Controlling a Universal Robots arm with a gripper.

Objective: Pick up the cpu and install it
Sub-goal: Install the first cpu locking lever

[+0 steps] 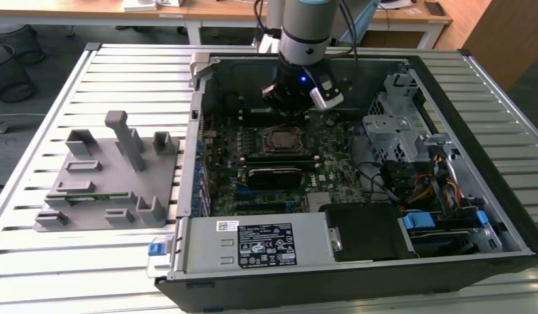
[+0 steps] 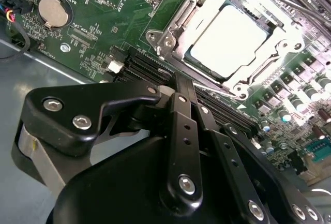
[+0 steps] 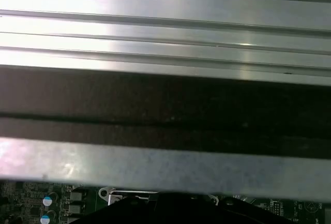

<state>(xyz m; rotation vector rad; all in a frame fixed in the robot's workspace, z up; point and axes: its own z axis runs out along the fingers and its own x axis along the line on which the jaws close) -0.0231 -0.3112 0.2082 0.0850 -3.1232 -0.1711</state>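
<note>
The cpu [image 2: 230, 40], a flat square chip with a bright silvery top, lies in the motherboard socket, and the socket's metal frame [image 2: 170, 38] surrounds it. The exterior view shows the cpu [image 1: 279, 139] mid-board inside the open computer case [image 1: 443, 65]. My gripper [image 1: 291, 108] hangs just behind the socket, toward the case's back wall and a little above the board. In the second wrist view its black fingers [image 2: 181, 110] run together to a tip [image 2: 182, 81] beside the socket's corner. They are shut with nothing between them.
A grey plastic fixture block [image 1: 112, 176] with upright posts stands on the slatted table at the exterior view's left. In the case are a power supply [image 1: 251, 245] at the front, a metal drive cage [image 1: 399, 118] and cables at the right, memory slots [image 2: 150, 69] and a coin cell [image 2: 50, 9].
</note>
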